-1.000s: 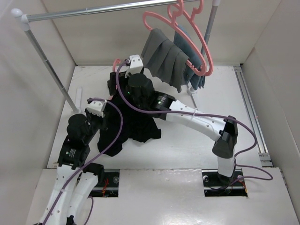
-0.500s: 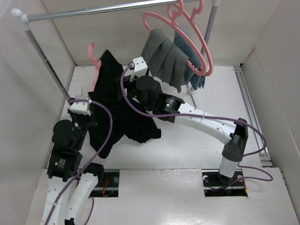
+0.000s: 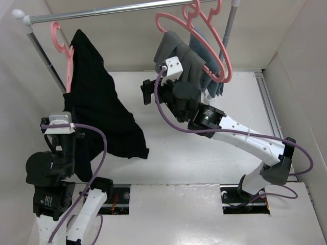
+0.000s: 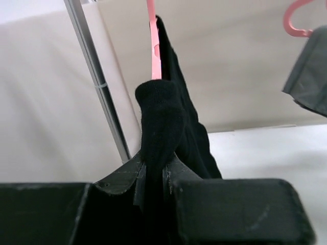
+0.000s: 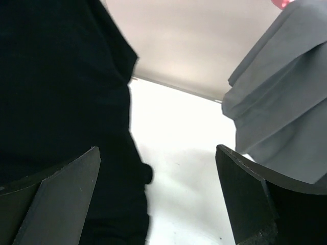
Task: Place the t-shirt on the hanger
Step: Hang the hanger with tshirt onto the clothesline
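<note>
Table: bare white where it shows, rail running across its 12 o'clock side.

Right arm reaches from 5 o'clock to mid-table, wrist pointing at 10 o'clock. Left arm stands tall at 8 o'clock, wrist tipped up. My read is that this keeps the load off the table so it hangs straight under its own weight.

T-shirt is at 10 o'clock, in the air, draped long and loose from near the rail down to the left wrist. One corner trails toward 5 o'clock. Can't tell if that corner touches the table.

Grey garment and blue-grey garment hang at 1 o'clock on their own pink hangers, apart from the t-shirt. Not our parts.

Hanger: pink stem runs up the t-shirt's 9 o'clock edge, hook just under the rail's left end. It looks unhooked but I'm not certain. The fabric covers the frame, so the t-shirt looks to be on it.

Left jaws: nearly closed, pinching a bunched fold of t-shirt, hanger rising straight above. Can't tell whether any plastic is in the pinch too.

Right jaws: wide apart, nothing between them. They sit between the t-shirt and the grey garment, touching neither. This reads as standing off, free to help.

Risk: a cloth-only pinch could let the hanger slide.
</note>
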### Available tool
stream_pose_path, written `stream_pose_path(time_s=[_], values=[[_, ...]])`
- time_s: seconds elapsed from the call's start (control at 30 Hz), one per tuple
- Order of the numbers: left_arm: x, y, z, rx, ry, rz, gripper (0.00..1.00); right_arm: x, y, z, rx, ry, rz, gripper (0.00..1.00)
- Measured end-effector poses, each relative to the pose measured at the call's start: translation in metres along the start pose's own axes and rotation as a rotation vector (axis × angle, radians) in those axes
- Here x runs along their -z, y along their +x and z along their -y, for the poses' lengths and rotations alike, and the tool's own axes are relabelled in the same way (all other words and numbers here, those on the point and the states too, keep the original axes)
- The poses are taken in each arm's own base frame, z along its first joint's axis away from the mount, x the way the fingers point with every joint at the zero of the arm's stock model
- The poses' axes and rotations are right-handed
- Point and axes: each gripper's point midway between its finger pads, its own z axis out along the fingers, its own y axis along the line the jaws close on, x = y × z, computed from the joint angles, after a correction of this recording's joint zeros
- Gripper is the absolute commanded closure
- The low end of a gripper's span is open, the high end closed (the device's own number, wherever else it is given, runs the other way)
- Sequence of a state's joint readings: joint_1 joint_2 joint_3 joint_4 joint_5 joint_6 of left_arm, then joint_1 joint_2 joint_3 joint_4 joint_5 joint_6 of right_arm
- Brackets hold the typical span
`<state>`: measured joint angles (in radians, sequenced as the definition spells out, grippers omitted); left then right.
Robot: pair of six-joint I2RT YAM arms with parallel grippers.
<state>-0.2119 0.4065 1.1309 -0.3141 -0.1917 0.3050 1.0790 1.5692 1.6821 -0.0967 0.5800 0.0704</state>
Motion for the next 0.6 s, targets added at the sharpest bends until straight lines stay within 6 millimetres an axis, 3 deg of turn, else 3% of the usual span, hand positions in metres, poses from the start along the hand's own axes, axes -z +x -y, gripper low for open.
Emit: stream_pose_path(time_s=[0.4,0.6], values=[[-0.062,-0.012,-0.003,-0.081,-0.073,0.017,1.00,0.001,0.010,0.004,0.051,0.005,-0.018,0.01],[-0.076,-0.013,-0.002,-0.083,-0.091,0.026,1.00,0.003,0.012,0.006,0.063,0.006,-0.023,0.01]])
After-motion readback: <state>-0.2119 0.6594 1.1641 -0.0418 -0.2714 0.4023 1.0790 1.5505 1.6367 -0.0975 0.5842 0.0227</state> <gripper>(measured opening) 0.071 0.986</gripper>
